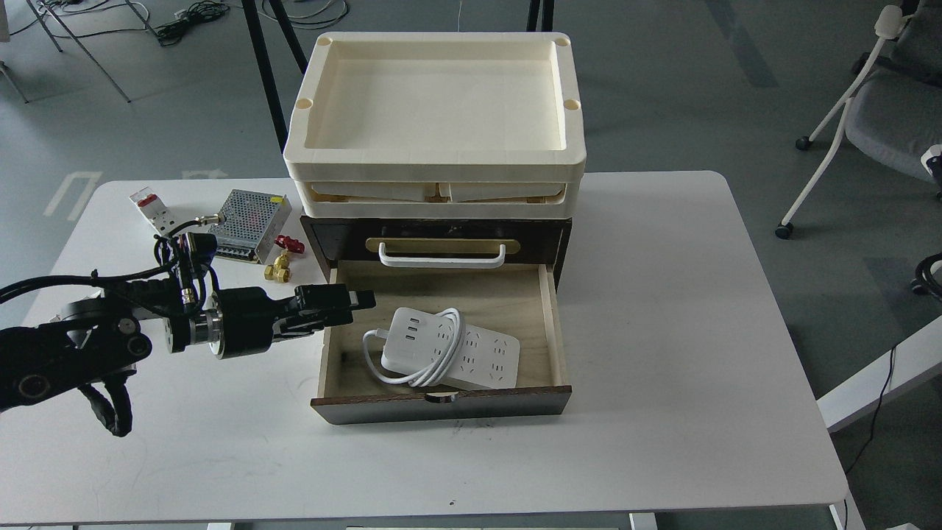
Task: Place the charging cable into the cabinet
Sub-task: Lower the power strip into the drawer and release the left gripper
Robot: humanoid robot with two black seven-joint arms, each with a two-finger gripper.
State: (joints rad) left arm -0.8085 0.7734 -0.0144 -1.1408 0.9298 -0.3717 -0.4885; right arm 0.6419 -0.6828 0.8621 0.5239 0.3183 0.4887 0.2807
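Observation:
The charging cable [471, 353], a white power strip with its cord looped over its left end, lies flat on the pale floor of the open drawer of the dark brown cabinet [441, 404]. It rests towards the drawer's front, free of any grip. My left gripper [359, 305] reaches in from the left and hovers over the drawer's left wall, just left of and above the strip. Its fingers are apart and hold nothing. My right gripper is out of view.
Cream trays [434, 158] are stacked on the cabinet, above a shut upper drawer with a white bar handle [441, 260]. On the white table [662, 294] to the left are a silver perforated power supply [246, 215], a small white breaker [151, 207] and a brass valve [279, 269].

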